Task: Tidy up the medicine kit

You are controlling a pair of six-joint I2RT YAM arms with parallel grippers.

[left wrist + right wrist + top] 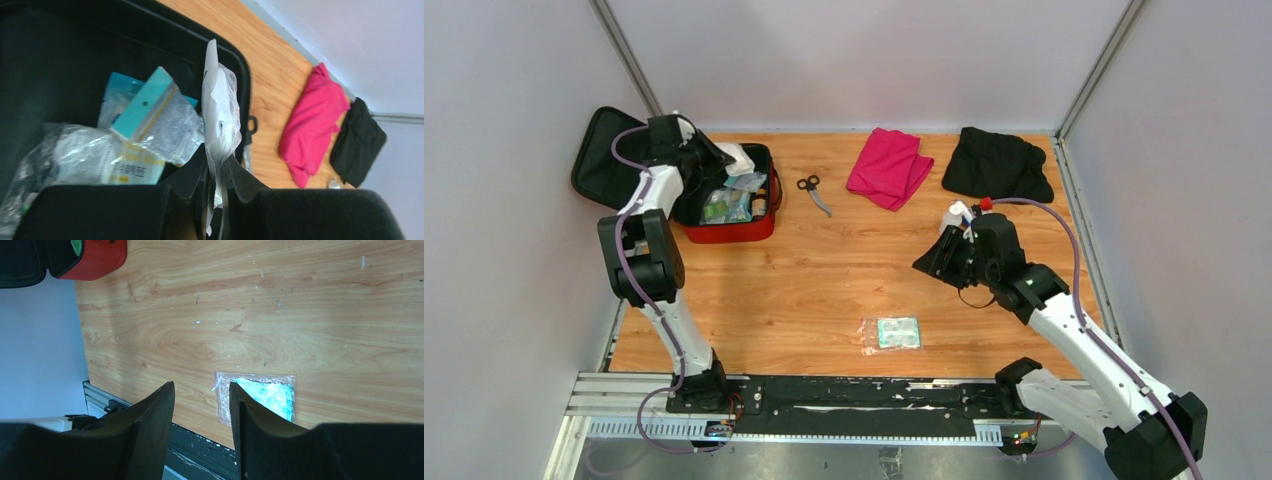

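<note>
Wooden desk (824,280), pale walls: left end effector (216,172) pinches a clear packet (220,110) over the open kit (734,233); right end effector (201,390) hangs half open, empty.

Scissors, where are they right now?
In the top view the scissors lie on the wooden table near its far edge, between the red medicine kit on their left and the folded pink cloth on their right.

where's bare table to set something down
Widest bare wood: mid-table, between medicine kit, scissors, right gripper and the front sachet. Back edge is crowded with pink cloth and black cloth; the kit is only partly full, the left gripper pinching a pouch over it.
</note>
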